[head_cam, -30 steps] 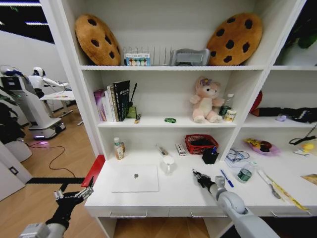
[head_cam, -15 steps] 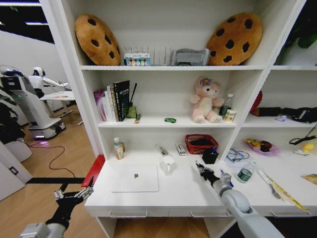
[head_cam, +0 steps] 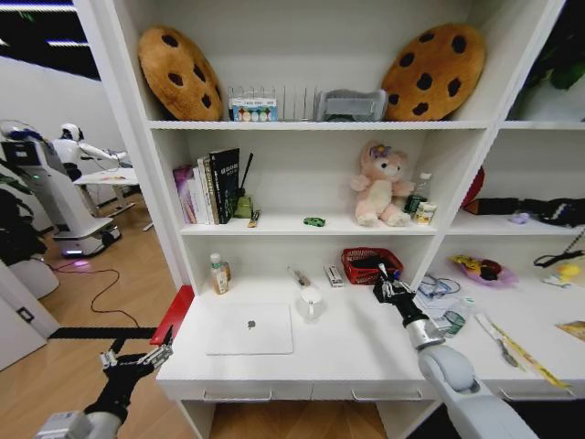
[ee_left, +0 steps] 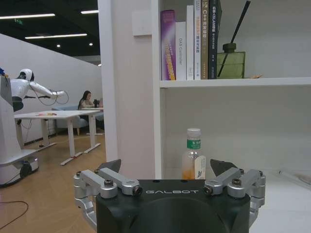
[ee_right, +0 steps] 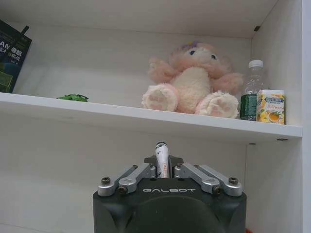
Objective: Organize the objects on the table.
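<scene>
My right gripper (head_cam: 388, 280) is shut on a slim pen (ee_right: 162, 160) that stands up between its fingers. It hovers just over the black pen cup (head_cam: 385, 294) at the back of the white table (head_cam: 338, 352), partly hiding the cup. The silver laptop (head_cam: 249, 329) lies closed at the desk's left. A small white-capped bottle (head_cam: 219, 273) stands behind it, also seen as the bottle (ee_left: 193, 160) in the left wrist view. My left gripper (head_cam: 137, 358) hangs open, low beside the desk's left front corner. A small green item (head_cam: 313, 221) rests on the shelf above.
A red basket (head_cam: 370, 264) sits left of the pen cup, and a white mug (head_cam: 311, 301) stands mid-desk. A green bottle (head_cam: 451, 320) and glasses (head_cam: 437, 286) lie to the right. The pink bear (ee_right: 188, 80) and books (head_cam: 210, 187) occupy the shelf overhead.
My right gripper has travelled from the desk's front middle back and up to the pen cup, carrying the pen. The left arm has stayed still.
</scene>
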